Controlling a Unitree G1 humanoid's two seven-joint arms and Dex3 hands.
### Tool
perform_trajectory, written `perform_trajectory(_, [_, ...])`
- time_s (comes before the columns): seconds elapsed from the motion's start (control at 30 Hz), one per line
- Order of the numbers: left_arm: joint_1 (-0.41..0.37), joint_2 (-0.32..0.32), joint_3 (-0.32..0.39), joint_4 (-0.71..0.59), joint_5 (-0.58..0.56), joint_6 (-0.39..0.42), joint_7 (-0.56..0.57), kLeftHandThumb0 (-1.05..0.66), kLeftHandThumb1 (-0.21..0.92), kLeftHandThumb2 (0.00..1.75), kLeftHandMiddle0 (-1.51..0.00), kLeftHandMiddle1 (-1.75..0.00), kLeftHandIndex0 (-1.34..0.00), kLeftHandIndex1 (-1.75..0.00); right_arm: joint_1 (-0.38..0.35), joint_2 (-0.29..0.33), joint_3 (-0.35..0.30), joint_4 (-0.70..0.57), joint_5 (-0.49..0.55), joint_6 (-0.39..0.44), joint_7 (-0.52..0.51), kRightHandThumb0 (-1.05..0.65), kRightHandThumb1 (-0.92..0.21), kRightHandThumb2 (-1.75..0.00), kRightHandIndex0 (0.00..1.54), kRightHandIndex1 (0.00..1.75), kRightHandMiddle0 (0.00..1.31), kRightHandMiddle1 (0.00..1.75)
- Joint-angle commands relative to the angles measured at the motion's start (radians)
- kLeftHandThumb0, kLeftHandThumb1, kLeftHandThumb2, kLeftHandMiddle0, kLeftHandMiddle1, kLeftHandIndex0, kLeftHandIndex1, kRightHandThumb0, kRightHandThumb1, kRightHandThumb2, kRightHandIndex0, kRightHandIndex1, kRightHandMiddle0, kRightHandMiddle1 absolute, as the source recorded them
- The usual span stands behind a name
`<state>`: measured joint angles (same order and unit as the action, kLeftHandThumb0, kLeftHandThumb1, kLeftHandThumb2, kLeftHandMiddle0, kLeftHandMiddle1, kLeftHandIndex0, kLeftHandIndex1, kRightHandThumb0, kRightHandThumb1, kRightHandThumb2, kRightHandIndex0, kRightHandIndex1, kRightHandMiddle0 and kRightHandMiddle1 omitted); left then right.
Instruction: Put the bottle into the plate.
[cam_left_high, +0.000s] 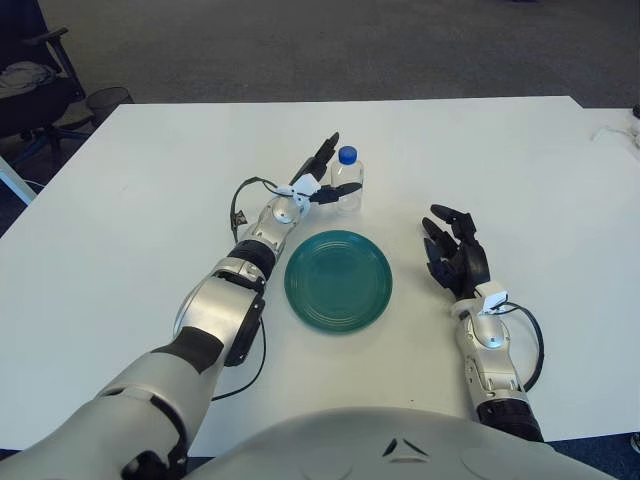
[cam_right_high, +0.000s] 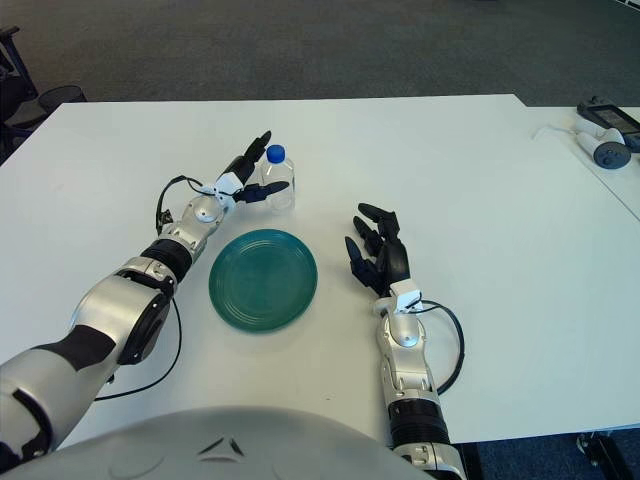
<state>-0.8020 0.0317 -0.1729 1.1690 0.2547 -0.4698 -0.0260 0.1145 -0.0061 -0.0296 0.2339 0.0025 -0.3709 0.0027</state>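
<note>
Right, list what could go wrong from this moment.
1. The left hand has open fingers beside the clear plastic bottle with the blue cap, not closed on it; closing off-centre could tip the upright bottle.
2. The round teal plate lies just near of the bottle; a low carry might clip its rim.
The right hand shows right of the plate.

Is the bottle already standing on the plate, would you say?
No, the bottle stands on the table beyond the plate, with the left hand beside it.
</note>
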Motion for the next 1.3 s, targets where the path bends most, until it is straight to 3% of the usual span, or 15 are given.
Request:
perform_trajectory(0.0, [-0.029, -0.003, -0.006, 0.015, 0.01, -0.002, -0.009, -1.05, 0.92, 0.14, 0.0, 0.0, 0.0, 0.0, 0.065, 0.006, -0.003, 0.045, 0.011, 0.047, 0.005, -0.71, -0.92, -0.44, 0.43, 0.07, 0.0, 0.97])
perform_trajectory(1.27, [-0.037, -0.037, -0.01, 0.039, 0.008, -0.002, -0.016, -1.05, 0.92, 0.16, 0.0, 0.0, 0.0, 0.0, 0.08, 0.011, -0.009, 0.03, 0.018, 0.046, 0.009, -0.73, -0.92, -0.48, 0.42, 0.08, 0.0, 0.92])
